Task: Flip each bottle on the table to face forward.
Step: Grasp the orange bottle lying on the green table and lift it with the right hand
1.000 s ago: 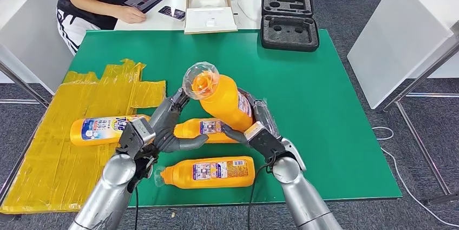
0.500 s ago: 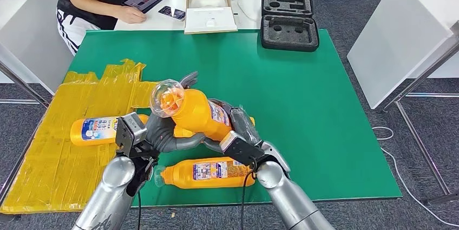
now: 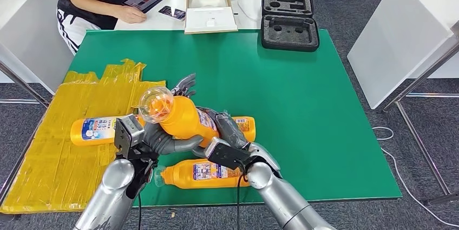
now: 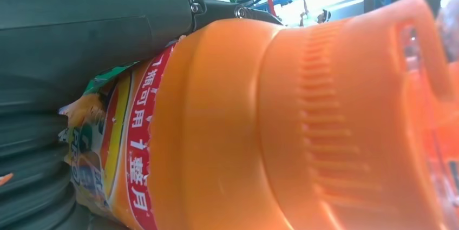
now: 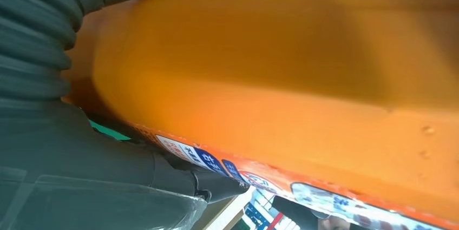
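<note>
Nearest me, one orange bottle (image 3: 208, 172) lies on its side at the front edge of the green surface (image 3: 325, 111), label up. Just beyond it I have the raised bottle (image 3: 184, 117) in both hands: my right hand (image 3: 230, 135) is wrapped round the labelled body, my left hand (image 3: 162, 135) cradles the shoulder under the clear cap (image 3: 155, 103), which tilts up and to the left. I judge it rigid plastic, fairly heavy if full, smooth and apt to slide on the glossy label, so the ribbed shoulder is the safer hold. Behind it lies another bottle (image 3: 244, 127), and a fourth bottle (image 3: 97, 130) rests on the yellow sheet (image 3: 54, 154).
</note>
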